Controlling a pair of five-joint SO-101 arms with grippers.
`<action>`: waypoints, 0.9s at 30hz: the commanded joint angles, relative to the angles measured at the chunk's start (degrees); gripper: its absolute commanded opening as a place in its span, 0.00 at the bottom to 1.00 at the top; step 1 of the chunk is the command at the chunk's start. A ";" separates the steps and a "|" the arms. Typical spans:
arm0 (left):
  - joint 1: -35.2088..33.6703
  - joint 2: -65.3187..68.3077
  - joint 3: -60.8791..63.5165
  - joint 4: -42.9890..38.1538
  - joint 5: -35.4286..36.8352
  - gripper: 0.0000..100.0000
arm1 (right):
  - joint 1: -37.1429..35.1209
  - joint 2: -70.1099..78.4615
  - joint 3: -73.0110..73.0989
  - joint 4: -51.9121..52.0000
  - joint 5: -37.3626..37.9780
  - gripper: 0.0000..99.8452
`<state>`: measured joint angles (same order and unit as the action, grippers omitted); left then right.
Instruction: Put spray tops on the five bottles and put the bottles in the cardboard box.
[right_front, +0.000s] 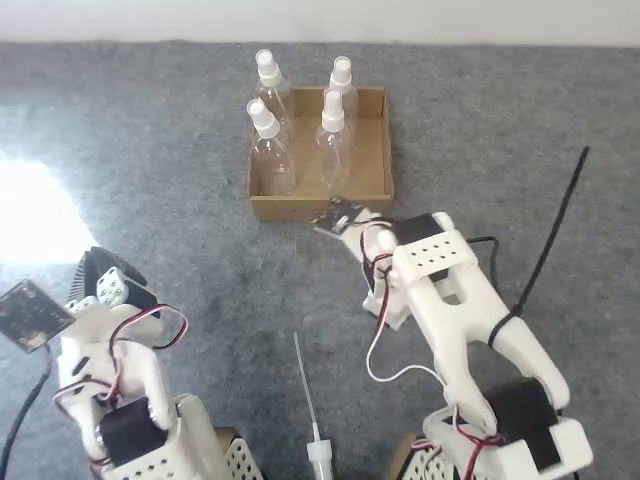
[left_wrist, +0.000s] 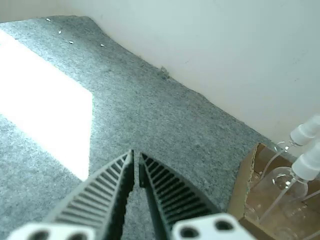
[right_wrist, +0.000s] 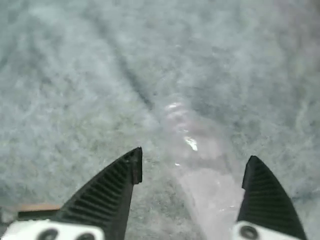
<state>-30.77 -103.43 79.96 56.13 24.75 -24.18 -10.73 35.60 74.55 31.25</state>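
- The right gripper (right_wrist: 195, 156) is hovering, fingers wide, astride a clear bottle (right_wrist: 200, 192) lying on the carpet (right_wrist: 60, 75).
- The left gripper (left_wrist: 136, 155) is resting with fingers almost touching, holding nothing.
- Four topped bottles (right_front: 272, 150) are standing in the cardboard box (right_front: 300, 208), upper centre.
- A spray top (right_front: 318, 455) is lying bottom centre.

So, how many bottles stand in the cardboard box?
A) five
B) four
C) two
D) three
B: four bottles, each with one of the white spray tops on it, stand upright inside the cardboard box.
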 joint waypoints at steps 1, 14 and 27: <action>0.18 -1.05 -0.31 -1.67 -0.26 0.01 | -2.51 0.22 -3.43 1.98 6.07 0.29; 0.18 -1.05 -0.22 -1.67 -0.26 0.01 | -0.31 0.31 -3.08 2.33 23.47 0.29; 0.18 -1.05 -0.22 -1.67 -0.26 0.01 | 1.89 8.84 -4.13 1.63 25.23 0.29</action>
<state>-30.77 -103.43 79.96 56.13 24.75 -22.95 -5.98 35.60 76.31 55.60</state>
